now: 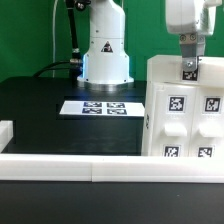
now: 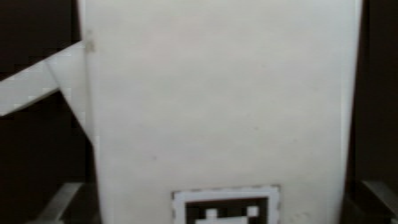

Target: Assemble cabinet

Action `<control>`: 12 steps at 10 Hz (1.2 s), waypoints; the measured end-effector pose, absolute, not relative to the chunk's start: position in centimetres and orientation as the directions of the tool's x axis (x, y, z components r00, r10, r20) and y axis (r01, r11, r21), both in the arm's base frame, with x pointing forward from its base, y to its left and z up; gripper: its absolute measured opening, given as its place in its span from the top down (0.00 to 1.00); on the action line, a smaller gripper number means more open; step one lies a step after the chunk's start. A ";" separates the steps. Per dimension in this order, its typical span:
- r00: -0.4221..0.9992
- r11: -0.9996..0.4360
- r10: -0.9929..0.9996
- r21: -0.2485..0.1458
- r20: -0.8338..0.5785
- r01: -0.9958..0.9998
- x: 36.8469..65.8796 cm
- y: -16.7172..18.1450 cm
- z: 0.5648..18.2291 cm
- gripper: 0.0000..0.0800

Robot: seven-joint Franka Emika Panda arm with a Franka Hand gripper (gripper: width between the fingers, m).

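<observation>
The cabinet (image 1: 185, 115) is a large white box with square black-and-white tags, standing at the exterior view's right on the black table. My gripper (image 1: 187, 60) comes down from above onto its top edge, where a narrow white tagged panel (image 1: 187, 70) sits. In the wrist view this white panel (image 2: 214, 100) fills the picture, with a tag (image 2: 226, 208) low on it. My gripper (image 2: 217, 205) has a dark finger (image 2: 63, 200) on each side of the panel, against its edges. The jaws look shut on the panel.
The marker board (image 1: 100, 106) lies flat on the table in front of the white robot base (image 1: 105, 50). A white rail (image 1: 80, 165) runs along the table's near edge, with a short white wall (image 1: 5, 135) at the exterior view's left.
</observation>
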State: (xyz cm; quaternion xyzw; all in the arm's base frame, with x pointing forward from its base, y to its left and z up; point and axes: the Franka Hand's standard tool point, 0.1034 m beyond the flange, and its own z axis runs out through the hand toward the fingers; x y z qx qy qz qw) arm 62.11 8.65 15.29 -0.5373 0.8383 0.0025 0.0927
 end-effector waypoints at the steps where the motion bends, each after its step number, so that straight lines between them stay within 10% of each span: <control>1: -0.433 0.453 -0.883 -0.086 -0.181 -0.887 62.2 8.6 15.3 0.30; 4: -0.413 0.437 -0.888 -0.090 -0.201 -0.895 62.3 8.9 15.5 0.30; 6: -0.397 0.422 -0.894 -0.097 -0.207 -0.901 62.4 9.2 16.0 0.03; 12: -0.287 0.322 -0.931 -0.136 -0.227 -0.937 62.9 10.0 18.0 0.00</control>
